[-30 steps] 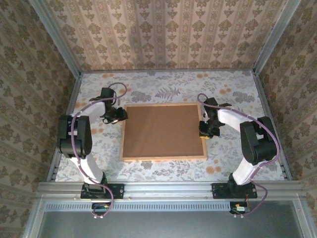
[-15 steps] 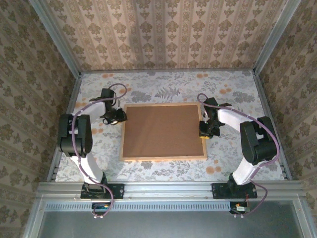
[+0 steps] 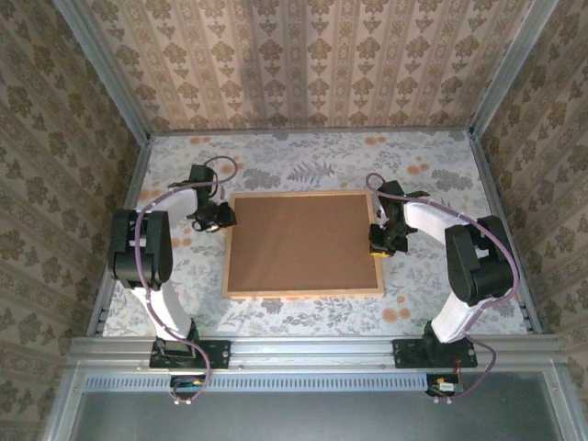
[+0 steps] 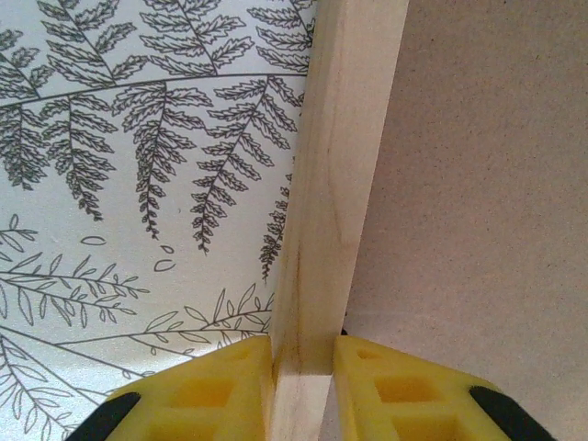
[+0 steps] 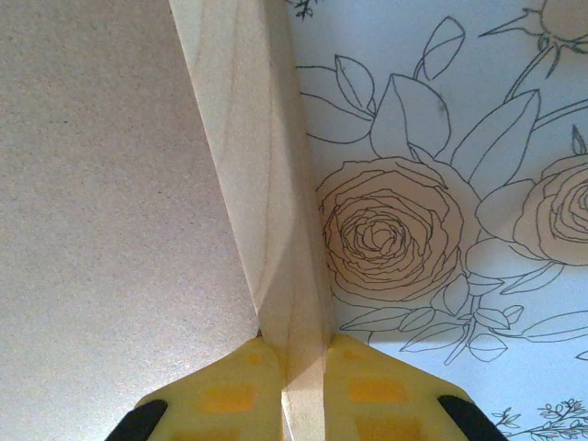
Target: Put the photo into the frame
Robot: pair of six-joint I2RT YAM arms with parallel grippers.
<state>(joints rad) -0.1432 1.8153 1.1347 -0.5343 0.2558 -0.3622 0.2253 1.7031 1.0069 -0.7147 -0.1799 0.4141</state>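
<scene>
Frame (image 3: pixel 303 294) is lying flat and back-up at the middle of the flowered desk (image 3: pixel 276 165), its long sides running across the desk. At its left rail, toward the far corner, the left gripper (image 3: pixel 223 216) is pinching the light wood. In the left wrist view its yellow pads (image 4: pixel 230 386) are sitting narrow on either side of the moulding, one over the desk and one over the backing. Across the middle, a plain brown board (image 3: pixel 303 243) is filling the whole opening inside the moulding. Whether the photo is lying beneath it cannot be told. At the right rail, about midway along, the right gripper (image 3: pixel 377 241) is clamping the moulding in the same way, jaws narrow and pads tight against the wood. Judging from this, the step in hand looks like a two-handed hold on opposite rails, getting ready to lift or turn the frame. That next move is calling for both arms to be rising together and evenly, so the thin moulding is not twisting and the board is not sliding out.
</scene>
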